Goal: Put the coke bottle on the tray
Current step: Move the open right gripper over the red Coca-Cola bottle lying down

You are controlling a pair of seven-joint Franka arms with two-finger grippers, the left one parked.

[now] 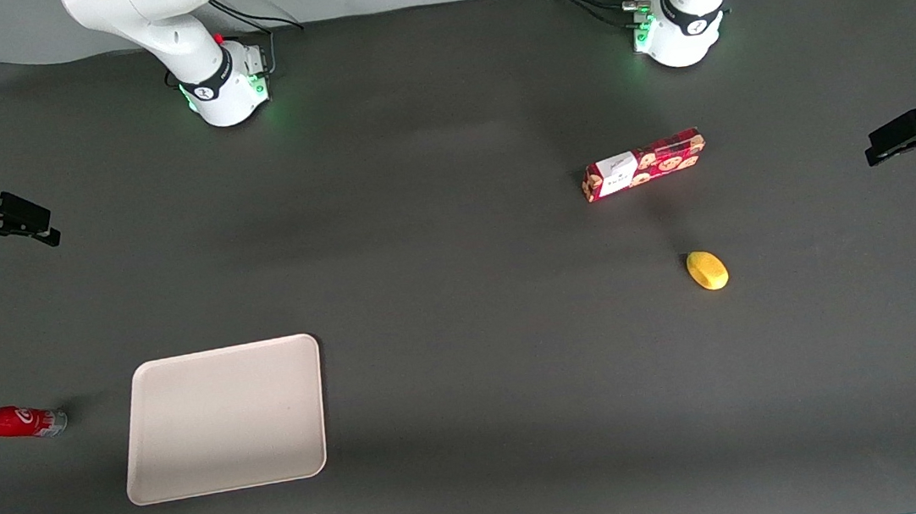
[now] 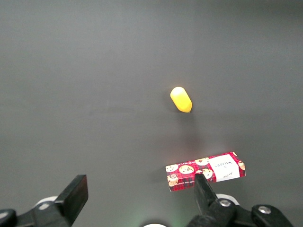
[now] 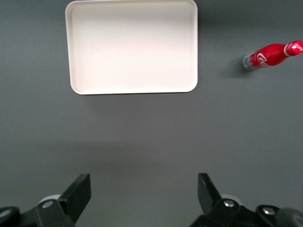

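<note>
Well apart from coke bottle (image 3: 271,55) and tray (image 3: 131,46), pincer (image 3: 144,196) (fingers wide, empty) above bare table (image 3: 151,137)

Counted: one coke bottle (image 1: 11,421), one tray (image 1: 224,419), one cookie box (image 1: 643,164), one yellow lemon-like fruit (image 1: 707,270), two grippers (image 1: 10,221).

- White, rounded arm (image 1: 143,17) on a dome base lit green, ringed by a black band, black cables trailing.
- Black gripper (image 3: 142,201), wedge-shaped fingers (image 3: 78,191) spread apart, silver screws at knuckles.
</note>
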